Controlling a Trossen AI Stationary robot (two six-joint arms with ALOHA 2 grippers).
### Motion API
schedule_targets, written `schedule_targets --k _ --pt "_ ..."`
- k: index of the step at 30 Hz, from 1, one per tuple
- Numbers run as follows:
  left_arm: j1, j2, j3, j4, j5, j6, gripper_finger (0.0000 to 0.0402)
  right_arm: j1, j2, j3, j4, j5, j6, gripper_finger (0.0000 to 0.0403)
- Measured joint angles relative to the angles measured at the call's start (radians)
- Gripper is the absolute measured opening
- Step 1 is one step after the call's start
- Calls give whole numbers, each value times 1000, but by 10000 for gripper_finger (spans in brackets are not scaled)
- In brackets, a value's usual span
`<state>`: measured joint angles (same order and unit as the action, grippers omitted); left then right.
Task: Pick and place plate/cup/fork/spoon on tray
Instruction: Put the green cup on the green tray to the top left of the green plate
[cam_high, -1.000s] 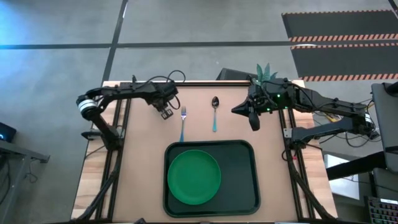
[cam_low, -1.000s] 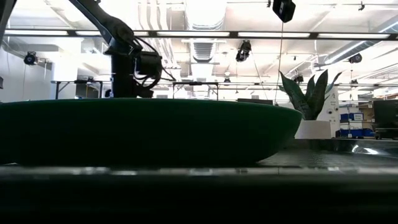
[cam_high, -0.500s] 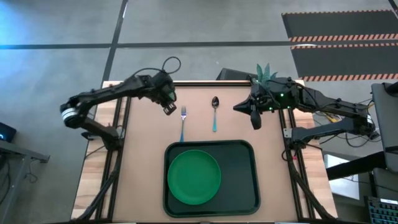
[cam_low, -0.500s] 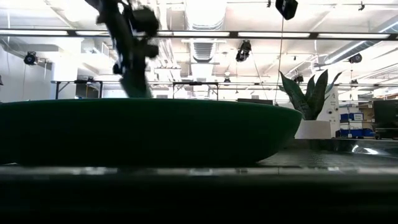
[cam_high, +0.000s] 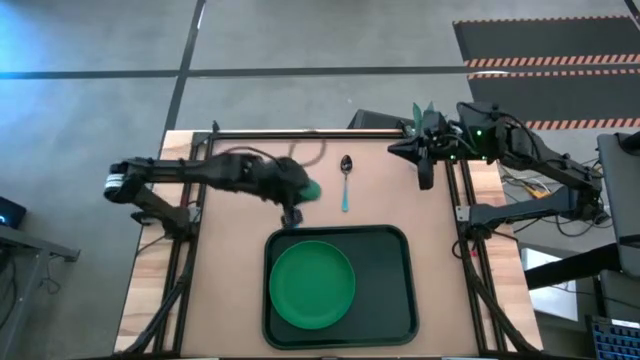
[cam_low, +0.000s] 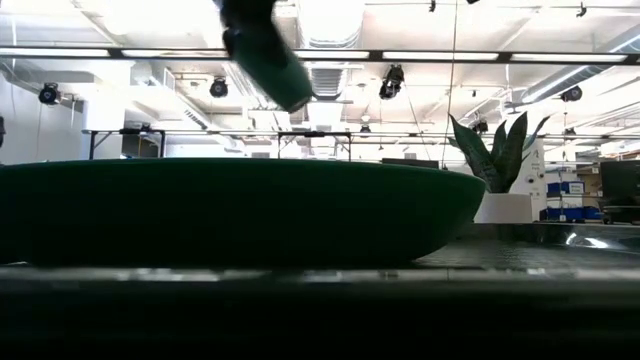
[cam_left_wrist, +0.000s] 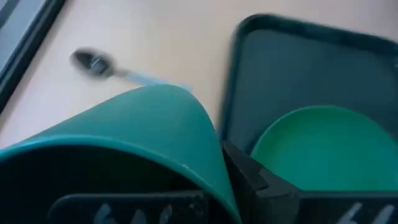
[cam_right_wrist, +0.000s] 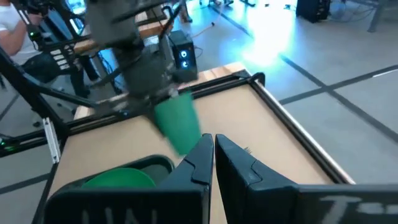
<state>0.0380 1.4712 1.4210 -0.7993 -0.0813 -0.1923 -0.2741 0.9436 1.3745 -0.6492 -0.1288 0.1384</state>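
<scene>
Carrying the cup (cam_high: 308, 189) clenched in its left claw (cam_high: 292, 212) high above the bench, beyond the tray's (cam_high: 385, 290) far rim, the robot has the plate (cam_high: 312, 284) already on that tray, the spoon (cam_high: 345, 180) left on the bench (cam_high: 230, 260), the fork hidden, the right claw (cam_high: 426, 178) clenched empty.

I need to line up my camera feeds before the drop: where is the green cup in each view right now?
High view: the cup in the left gripper, just beyond the tray's far left corner.
Low view: top centre, above the tray's rim.
Left wrist view: fills the foreground.
Right wrist view: centre, beyond the shut fingers.
Shared landmark: the plate on the tray.
</scene>
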Motion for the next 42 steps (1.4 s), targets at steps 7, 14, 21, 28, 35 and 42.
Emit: schedule_targets --k 7,14,21,28,35,42 --pt "-62 229 229 8 28 121 0 0 4 6 -12 -1 -7 9" --pt "-58 434 402 -5 239 228 0 0 8 4 -35 -1 -8 9" --pt "-61 581 535 -21 304 252 0 0 8 4 -28 -1 -15 9" --pt "-78 633 516 -30 327 252 0 0 8 11 -21 -1 -27 9" --pt "-89 638 475 53 339 262 0 0 8 58 -19 1 -36 9" --pt "-89 637 402 178 399 253 0 0 8 73 -19 1 -35 9"
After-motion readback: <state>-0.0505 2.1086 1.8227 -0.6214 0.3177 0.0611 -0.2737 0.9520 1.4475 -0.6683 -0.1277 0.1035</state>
